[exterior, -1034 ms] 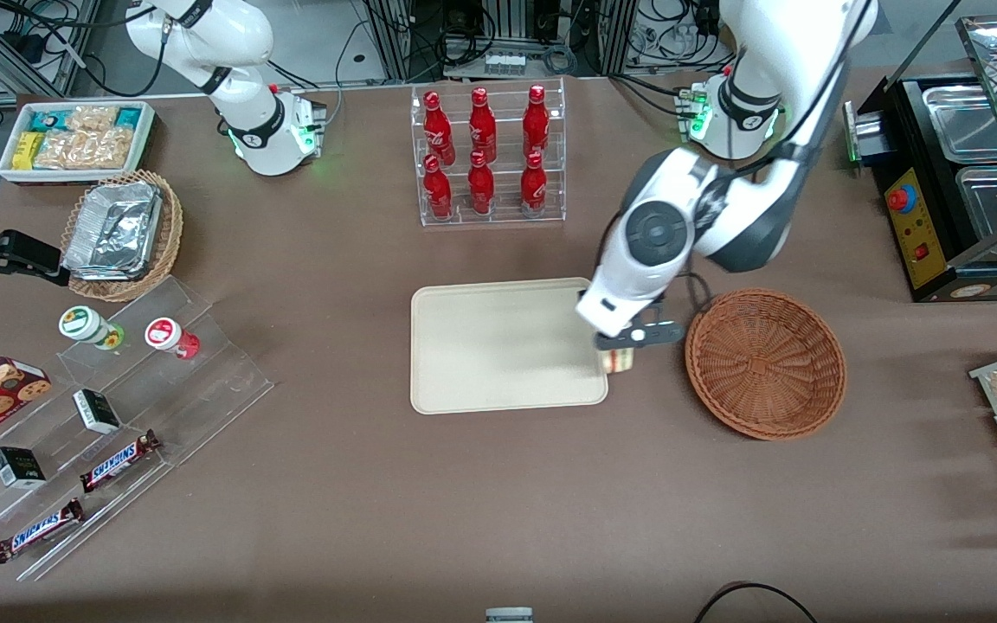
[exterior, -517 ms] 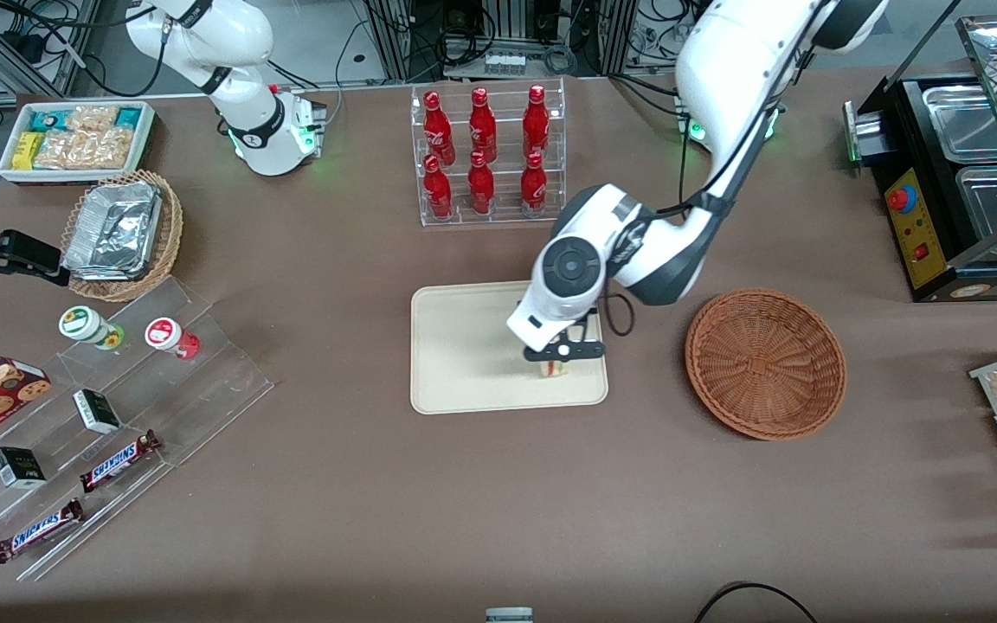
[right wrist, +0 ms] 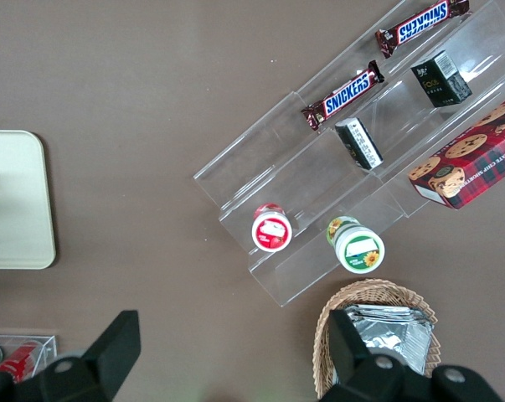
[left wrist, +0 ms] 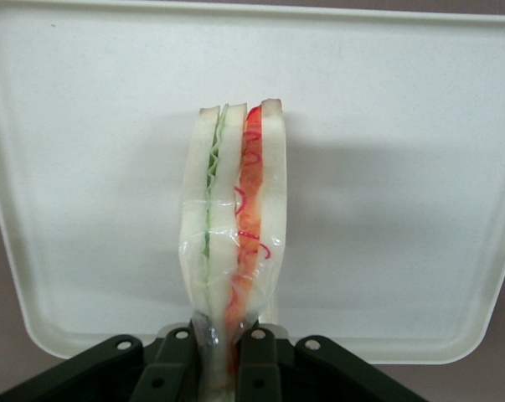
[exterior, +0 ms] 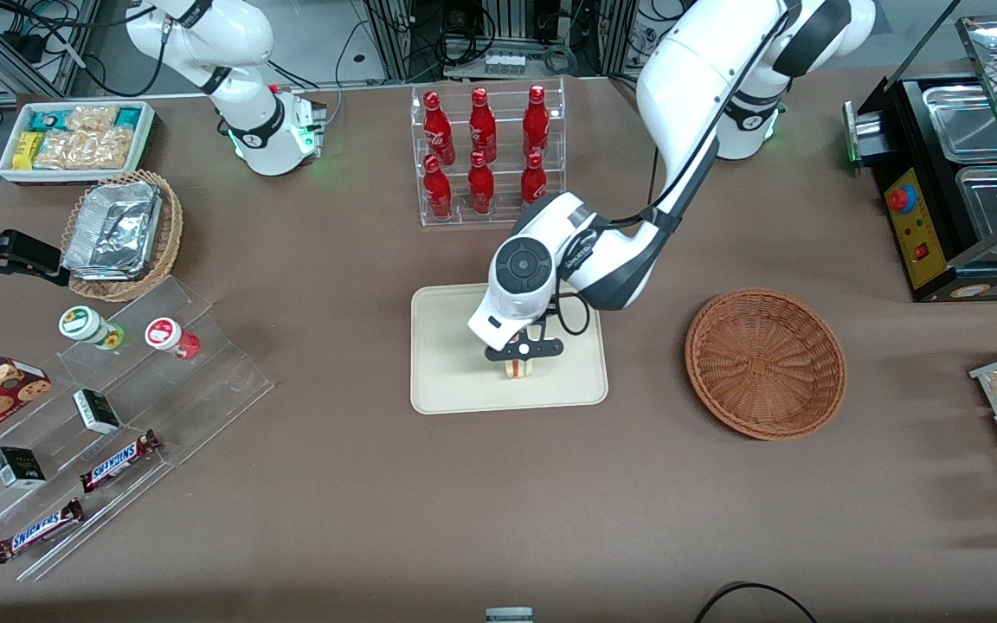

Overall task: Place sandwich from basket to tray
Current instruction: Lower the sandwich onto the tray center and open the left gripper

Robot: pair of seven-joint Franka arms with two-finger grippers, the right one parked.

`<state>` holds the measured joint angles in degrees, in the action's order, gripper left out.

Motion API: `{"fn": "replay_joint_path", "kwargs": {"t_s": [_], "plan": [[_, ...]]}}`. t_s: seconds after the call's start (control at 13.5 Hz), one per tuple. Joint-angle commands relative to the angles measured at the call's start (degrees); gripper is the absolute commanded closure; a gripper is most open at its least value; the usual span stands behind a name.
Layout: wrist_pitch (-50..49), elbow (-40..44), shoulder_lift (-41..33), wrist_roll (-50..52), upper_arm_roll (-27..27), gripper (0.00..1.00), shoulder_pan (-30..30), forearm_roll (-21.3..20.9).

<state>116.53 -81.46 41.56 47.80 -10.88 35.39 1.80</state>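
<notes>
Left wrist view showed my gripper [left wrist: 221,368] clamped on the sandwich [left wrist: 234,251], held above the tray [left wrist: 403,126]. I judged the wedge soft, light and film-slippery; gentle hold at the narrow end. The basket [exterior: 765,363] sat well apart

L arm bent low; claw [exterior: 523,354] clamped, pointing down.

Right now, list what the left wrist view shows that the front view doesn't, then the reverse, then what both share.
Only the left wrist view shows the sandwich's clear wrap. Only the front view shows the empty basket, toward the working arm's end, and the bottle rack. Both show the gripper shut on the sandwich over the tray.
</notes>
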Motion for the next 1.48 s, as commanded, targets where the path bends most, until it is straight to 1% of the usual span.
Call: {"fn": "replay_joint_path", "kwargs": {"t_s": [0.0,0.74,0.81,0.89,0.96,1.03,1.4], "plan": [[-0.3,2.5,1.2,1.2,0.8,1.0,1.0,0.0],[-0.1,3.8,4.1,1.8,1.1,1.0,1.4,-0.4],[0.0,3.8,4.4,2.7,1.1,0.97,1.4,-1.1],[0.5,3.8,4.5,4.2,1.1,0.75,1.4,-2.3],[0.9,3.8,4.6,5.3,1.1,0.32,1.7,-2.8],[1.0,3.8,4.6,5.3,1.1,0.0,1.9,-2.9],[0.5,3.8,3.8,5.5,1.1,0.0,2.1,-3.0]]}}
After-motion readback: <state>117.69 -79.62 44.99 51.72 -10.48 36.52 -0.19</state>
